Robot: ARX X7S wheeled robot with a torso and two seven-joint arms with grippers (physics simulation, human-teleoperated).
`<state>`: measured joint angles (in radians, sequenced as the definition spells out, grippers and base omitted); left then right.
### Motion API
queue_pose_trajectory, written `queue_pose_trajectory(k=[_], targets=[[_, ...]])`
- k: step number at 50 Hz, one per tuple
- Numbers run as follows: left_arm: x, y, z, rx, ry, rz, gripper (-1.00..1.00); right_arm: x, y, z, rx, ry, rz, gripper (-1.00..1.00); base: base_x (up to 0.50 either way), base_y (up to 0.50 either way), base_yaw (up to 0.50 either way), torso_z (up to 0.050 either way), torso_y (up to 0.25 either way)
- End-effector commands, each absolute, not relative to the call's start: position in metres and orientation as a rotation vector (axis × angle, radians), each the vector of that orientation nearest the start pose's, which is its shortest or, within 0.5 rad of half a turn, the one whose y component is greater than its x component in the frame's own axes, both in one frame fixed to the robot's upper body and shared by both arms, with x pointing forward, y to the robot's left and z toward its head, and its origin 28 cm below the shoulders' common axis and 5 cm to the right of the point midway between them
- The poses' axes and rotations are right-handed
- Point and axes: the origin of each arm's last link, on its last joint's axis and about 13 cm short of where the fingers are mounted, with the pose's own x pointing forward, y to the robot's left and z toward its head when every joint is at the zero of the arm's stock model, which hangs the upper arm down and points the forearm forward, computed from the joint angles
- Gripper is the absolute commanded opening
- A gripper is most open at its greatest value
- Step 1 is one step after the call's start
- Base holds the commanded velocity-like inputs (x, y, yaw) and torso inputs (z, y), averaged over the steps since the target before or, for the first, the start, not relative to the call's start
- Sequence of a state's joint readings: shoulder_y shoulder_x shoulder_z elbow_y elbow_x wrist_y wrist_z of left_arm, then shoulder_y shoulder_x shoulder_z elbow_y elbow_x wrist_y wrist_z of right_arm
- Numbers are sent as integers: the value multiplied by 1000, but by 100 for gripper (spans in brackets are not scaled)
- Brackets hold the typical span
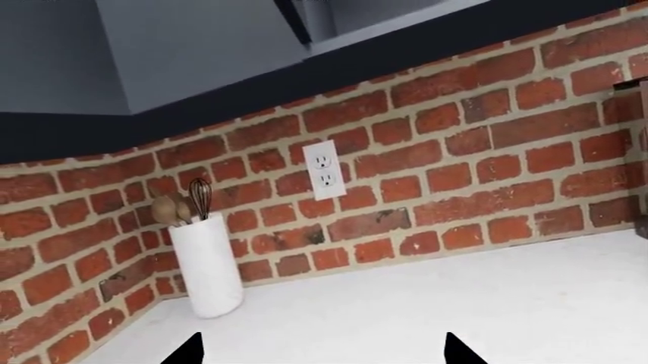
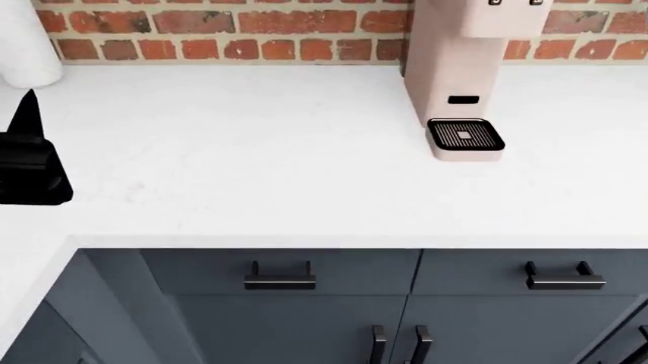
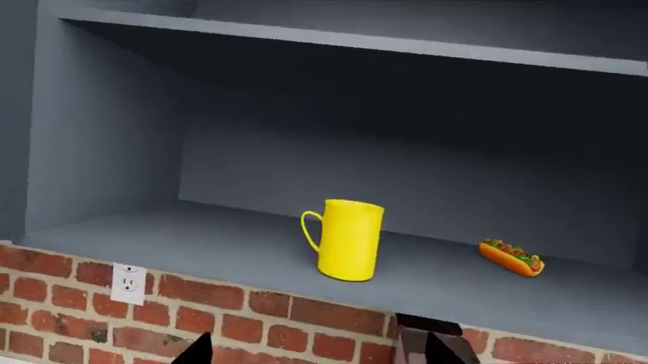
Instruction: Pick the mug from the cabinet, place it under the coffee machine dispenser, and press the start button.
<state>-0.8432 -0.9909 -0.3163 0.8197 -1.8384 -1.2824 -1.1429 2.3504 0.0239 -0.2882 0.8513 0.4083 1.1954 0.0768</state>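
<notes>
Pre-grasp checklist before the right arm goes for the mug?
1. Mug upright on cabinet shelf, handle facing away from the hotdog: ok.
2. Space around mug: ok, hotdog lies apart from it.
3. Right gripper empty, fingertips below shelf edge, not yet at mug: ok.
4. Right jaws wide enough for the mug: cannot tell.
5. Drip tray under the coffee machine dispenser bare: ok.
6. Left gripper holding nothing, over counter near utensil holder: ok.

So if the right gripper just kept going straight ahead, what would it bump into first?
Probably the mug, standing upright on the cabinet shelf roughly ahead of the right gripper; depth is hard to judge, so it might clip the shelf's front edge first.
</notes>
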Motion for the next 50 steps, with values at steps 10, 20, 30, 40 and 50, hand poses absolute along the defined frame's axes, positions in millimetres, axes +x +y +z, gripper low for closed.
queue_pose_trajectory(k=[10,20,30,40,50], targets=[[137,291,302,263,-211,194,100,266,-69,582,-63,-318,118,100,53,0,0,0,0],[137,290,302,267,-214,196,100,262,-71,584,-78,-329,92,100,189,0,0,0,0],[141,291,302,269,-215,197,100,264,-73,583,-84,-328,81,100,197,0,0,0,0],[145,291,300,273,-214,198,100,271,-76,580,-88,-309,69,100,214,0,0,0,0],[145,292,299,272,-212,198,100,274,-77,579,-91,-297,65,100,222,0,0,0,0]])
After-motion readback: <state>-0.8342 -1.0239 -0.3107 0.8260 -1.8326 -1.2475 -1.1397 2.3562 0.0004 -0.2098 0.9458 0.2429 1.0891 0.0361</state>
